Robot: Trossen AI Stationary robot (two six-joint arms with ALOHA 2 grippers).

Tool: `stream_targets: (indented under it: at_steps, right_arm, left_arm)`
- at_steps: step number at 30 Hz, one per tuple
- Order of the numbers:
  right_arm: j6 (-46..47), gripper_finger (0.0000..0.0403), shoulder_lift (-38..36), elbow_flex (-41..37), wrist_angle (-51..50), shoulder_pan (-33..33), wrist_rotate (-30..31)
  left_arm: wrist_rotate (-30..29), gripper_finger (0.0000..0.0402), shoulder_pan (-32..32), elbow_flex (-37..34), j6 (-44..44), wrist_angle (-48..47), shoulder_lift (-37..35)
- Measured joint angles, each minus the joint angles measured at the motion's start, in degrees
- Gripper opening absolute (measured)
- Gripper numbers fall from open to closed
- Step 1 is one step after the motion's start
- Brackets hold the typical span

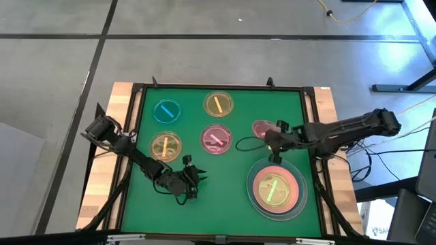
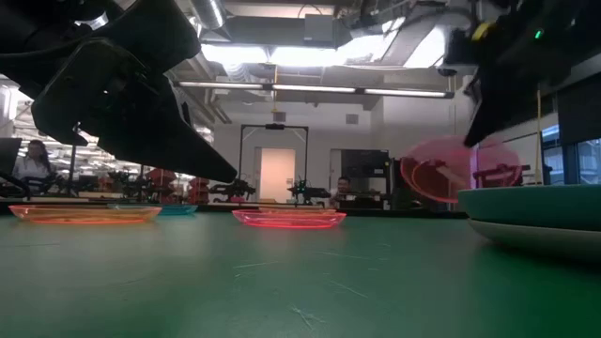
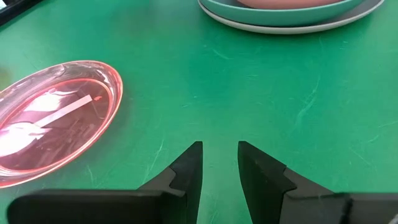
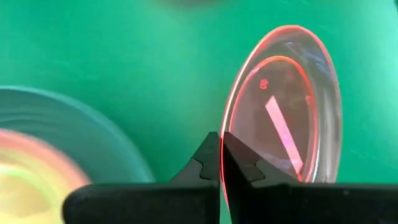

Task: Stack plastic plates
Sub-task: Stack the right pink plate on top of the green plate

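Note:
My right gripper [image 1: 271, 135] hovers over the mat's right half, just beyond the stack, shut on a small translucent pink plate [image 4: 283, 118], also visible in the low view [image 2: 441, 169]. The stack [image 1: 276, 188] is a grey-white large plate under a teal one and a pink one, with a small green plate on top. Flat on the mat lie a blue small plate [image 1: 166, 110], a yellow one [image 1: 219, 104], another yellow one [image 1: 165, 145] and a pink one [image 1: 216, 139]. My left gripper [image 1: 193, 173] is open, low over the mat near its middle, touching nothing. My right gripper pinches the small pink plate's rim [image 4: 225, 134] between its two fingers [image 4: 208, 158]. The plate is lifted clear of the mat and stands almost on edge, tilted, with its centre bar mark [image 4: 283, 134] showing through.
Wooden table borders [image 1: 122, 102] and a black frame edge the green mat [image 1: 204, 204]. Bare mat lies between my left gripper and the stack, and along the near edge. The pink plate on the mat [image 3: 50, 121] lies close to my left gripper [image 3: 219, 163].

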Motion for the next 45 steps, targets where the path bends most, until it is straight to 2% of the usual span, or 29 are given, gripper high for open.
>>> stream_targets:
  at_steps: [10,21,30,35,38,45]
  right_arm:
    - [6.6,0.0001,0.0,8.5,-4.7,13.2,-9.5]
    - [18.0,0.0001,0.0,11.0,-4.3,25.6,-12.1]
    - [19.5,0.0001,0.1,11.0,6.3,34.1,-14.4]
    - [23.9,0.0001,1.6,10.3,6.1,38.2,-13.1]
    - [25.3,0.0001,3.0,9.2,5.8,40.6,-10.2]
    - [25.4,0.0001,6.7,7.6,5.8,41.1,-8.0]
  left_arm:
    - [0.0,0.0095,0.0,0.0,0.0,0.0,0.0]
    - [0.0,0.0095,0.0,0.0,-1.0,0.0,0.0]
    - [-0.2,0.0095,0.0,0.0,-1.0,0.0,0.0]
    - [-0.2,0.0095,0.0,0.0,-1.0,0.0,0.0]
    - [-0.2,0.0095,0.0,0.0,-1.0,0.0,0.0]
    - [-0.2,0.0095,0.0,0.0,-1.0,0.0,0.0]
